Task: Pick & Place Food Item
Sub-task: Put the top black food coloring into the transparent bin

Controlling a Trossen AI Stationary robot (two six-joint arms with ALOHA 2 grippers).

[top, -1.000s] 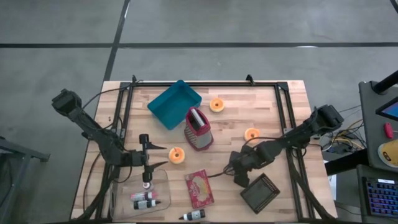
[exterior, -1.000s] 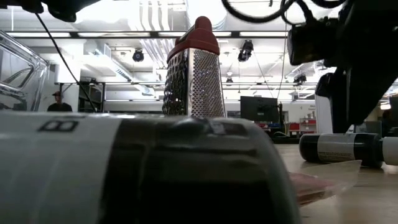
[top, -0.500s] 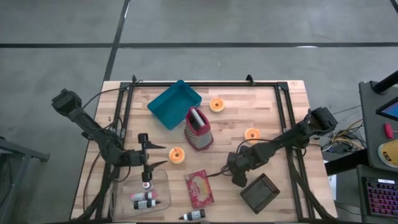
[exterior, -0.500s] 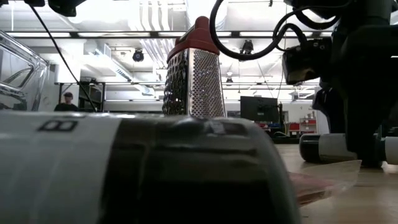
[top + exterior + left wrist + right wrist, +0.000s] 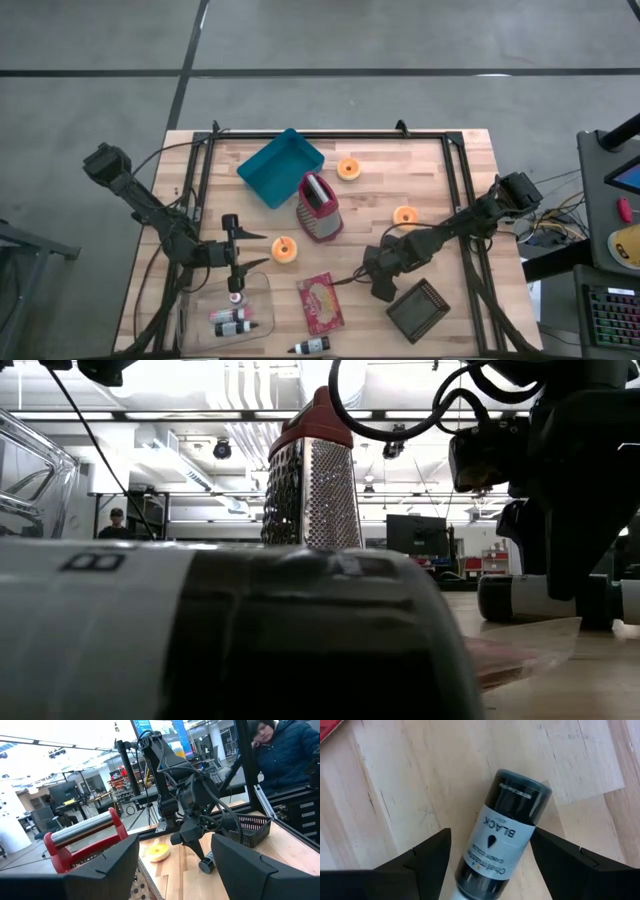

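Observation:
A small black bottle (image 5: 502, 840) with a white label reading BLACK lies on its side on the wooden table (image 5: 420, 160). My right gripper (image 5: 492, 840) points down over it, open, one finger on each side of its body, and bare wood shows between finger and bottle. The low view shows this gripper (image 5: 575, 575) down at the bottle (image 5: 525, 598). Three orange ring-shaped food pieces lie flat on the table (image 5: 284, 249) (image 5: 405, 215) (image 5: 349, 168). My left gripper (image 5: 255, 250) hovers level and open, pointing at the nearest ring.
A red-topped metal grater (image 5: 320, 207) stands mid-table, with a teal tray (image 5: 281, 166) behind it. A red packet (image 5: 321, 302), a black mesh basket (image 5: 418, 310) and a clear box (image 5: 262, 290) holding bottles lie near the front edge. A person (image 5: 282, 750) sits beyond the table.
My right gripper has sunk a little, still open. Its fingers have come down from just above the black bottle to stand on either side of it. The bottle has not moved.

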